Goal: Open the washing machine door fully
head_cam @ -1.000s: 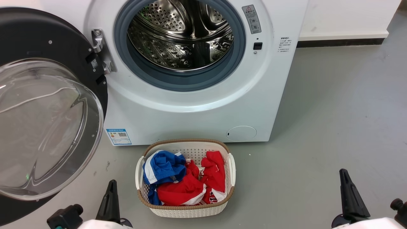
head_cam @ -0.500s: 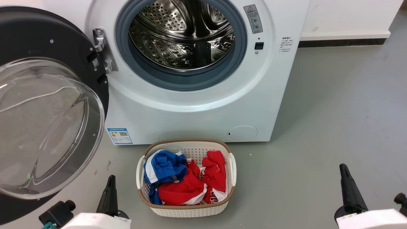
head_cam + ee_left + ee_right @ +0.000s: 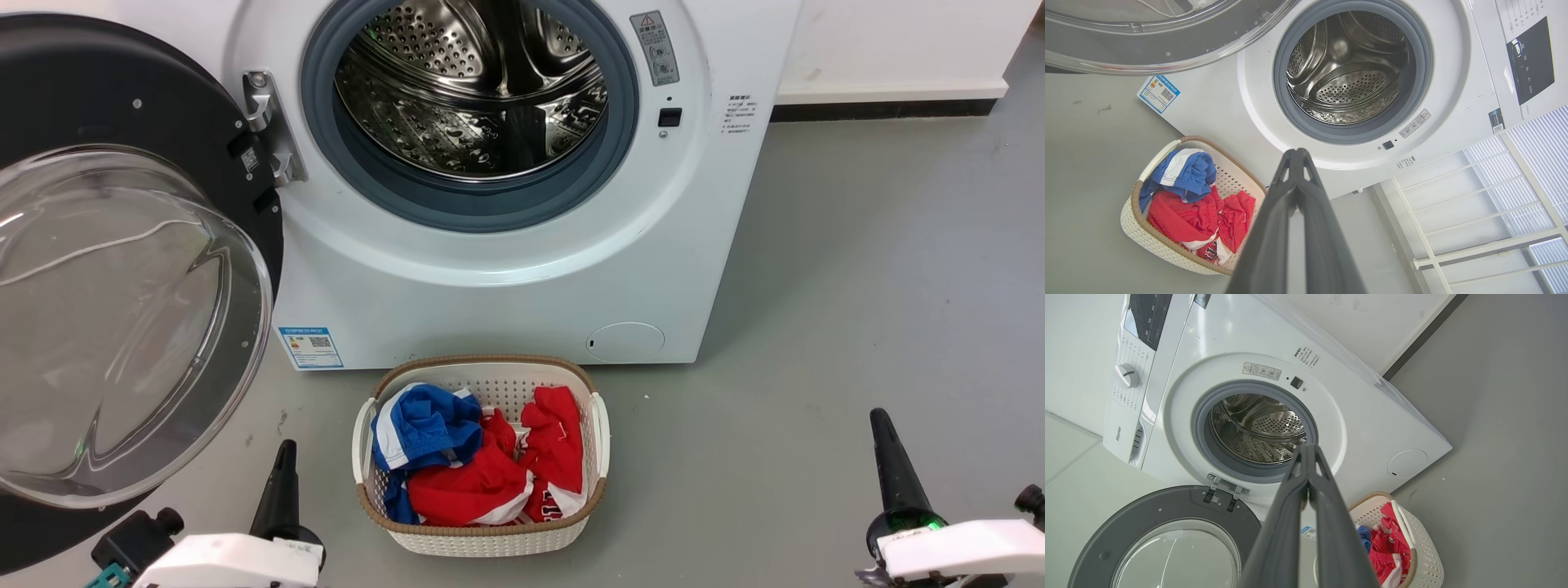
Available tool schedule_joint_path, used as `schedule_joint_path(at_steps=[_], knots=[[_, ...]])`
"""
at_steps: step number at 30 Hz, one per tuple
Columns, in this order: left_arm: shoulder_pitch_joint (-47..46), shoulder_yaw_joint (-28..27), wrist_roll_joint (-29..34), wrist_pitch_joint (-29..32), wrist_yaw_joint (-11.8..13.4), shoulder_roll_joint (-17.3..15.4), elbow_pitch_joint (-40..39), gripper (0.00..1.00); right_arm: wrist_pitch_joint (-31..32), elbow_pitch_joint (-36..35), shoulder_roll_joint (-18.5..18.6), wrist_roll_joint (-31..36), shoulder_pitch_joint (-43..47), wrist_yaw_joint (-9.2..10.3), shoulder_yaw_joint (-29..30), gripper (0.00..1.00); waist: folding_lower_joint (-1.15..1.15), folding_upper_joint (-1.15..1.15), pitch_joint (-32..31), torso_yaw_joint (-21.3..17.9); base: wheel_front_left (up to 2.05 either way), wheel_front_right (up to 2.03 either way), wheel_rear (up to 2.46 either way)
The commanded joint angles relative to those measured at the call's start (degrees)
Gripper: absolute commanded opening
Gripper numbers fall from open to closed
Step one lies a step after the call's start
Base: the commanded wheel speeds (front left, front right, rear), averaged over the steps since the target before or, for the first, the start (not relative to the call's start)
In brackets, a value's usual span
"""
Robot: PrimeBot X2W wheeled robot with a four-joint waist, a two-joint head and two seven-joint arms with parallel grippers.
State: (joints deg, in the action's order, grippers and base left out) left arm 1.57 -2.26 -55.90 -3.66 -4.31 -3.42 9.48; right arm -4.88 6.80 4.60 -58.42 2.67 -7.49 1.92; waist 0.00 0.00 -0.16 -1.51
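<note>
Hanging wide on its hinge [image 3: 269, 135], the door [image 3: 122, 269] sits left of the washer [image 3: 506, 278], which stands at the floor's [image 3: 857, 286] far edge, drum [image 3: 473, 90] bare. Left gripper [image 3: 282, 486] and right gripper [image 3: 891, 465] hover low, jaws pressed together, holding nothing. That door looks heavy, stiff and glossy-slick, so I'd push on its black rim opposite the hinge, never on the glass bowl.

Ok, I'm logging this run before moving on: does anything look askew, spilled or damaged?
Nothing stands out. The washing machine door hangs wide open, the drum looks empty, the clothes lie inside the basket, and the left gripper and right gripper are shut, touching nothing.
</note>
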Motion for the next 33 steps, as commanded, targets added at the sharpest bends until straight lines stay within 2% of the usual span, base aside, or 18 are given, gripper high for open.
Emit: schedule_joint_path(at_steps=[1, 33], knots=[[-1.7, -0.3, -1.4, 0.3, -0.4, -0.4, -0.4, 0.00, 0.3, -0.3, 0.4, -1.3, -1.5, -0.01, 0.1, 0.00, 0.00, 0.00, 0.0, 0.0, 0.00, 0.00, 0.00], [-5.1, -1.9, -20.5, 5.2, -2.0, -0.4, 2.3, 0.00, 5.2, 3.7, 0.3, -19.9, -5.7, 0.00, 1.1, 0.00, 0.00, 0.00, 0.2, 0.7, 0.00, 0.00, 0.00]])
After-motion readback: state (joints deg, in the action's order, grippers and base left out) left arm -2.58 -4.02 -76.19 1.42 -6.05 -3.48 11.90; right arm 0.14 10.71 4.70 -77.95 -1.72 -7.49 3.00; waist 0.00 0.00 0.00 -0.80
